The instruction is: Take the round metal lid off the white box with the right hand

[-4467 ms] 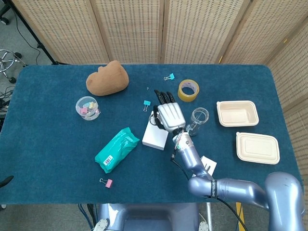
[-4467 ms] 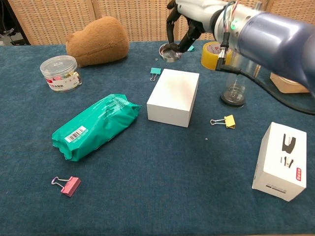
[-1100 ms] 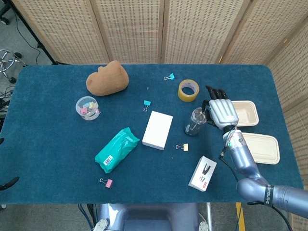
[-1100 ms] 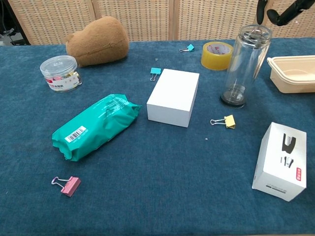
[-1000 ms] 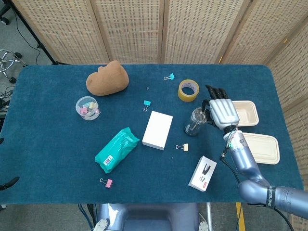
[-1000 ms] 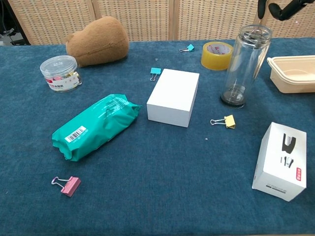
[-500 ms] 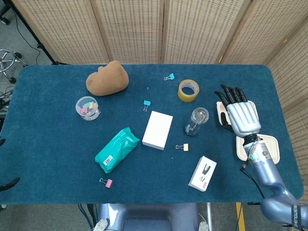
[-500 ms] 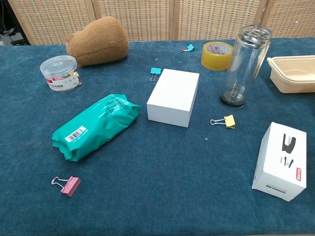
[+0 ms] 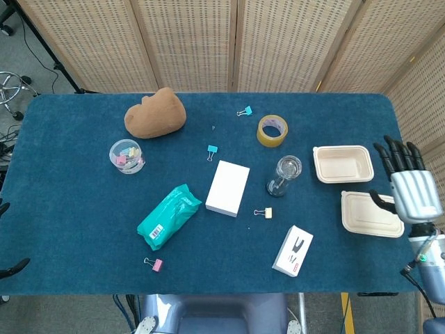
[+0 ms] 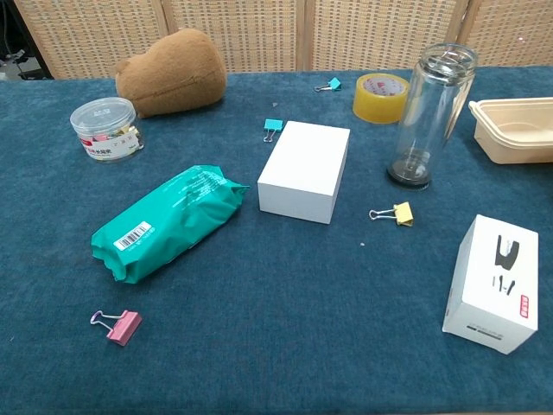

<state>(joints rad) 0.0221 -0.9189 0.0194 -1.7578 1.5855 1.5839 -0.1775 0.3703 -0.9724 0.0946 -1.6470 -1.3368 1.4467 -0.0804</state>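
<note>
Well left of the right hand (image 9: 410, 189), which is empty with fingers spread, the white rectangular box (image 9: 227, 188) lies flat, long axis running near-to-far; no metal lid is discernible on it.

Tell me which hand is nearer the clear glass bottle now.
Right. The right hand hangs off the table's right edge, beyond the beige trays from the clear glass bottle. The left hand shows only its fingertips, at the far left edge of the head view.

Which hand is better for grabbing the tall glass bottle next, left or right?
Probably right. The right hand is open at the right edge of the table, and the glass bottle stands on that half. The left hand is barely in view, at the far left.
</note>
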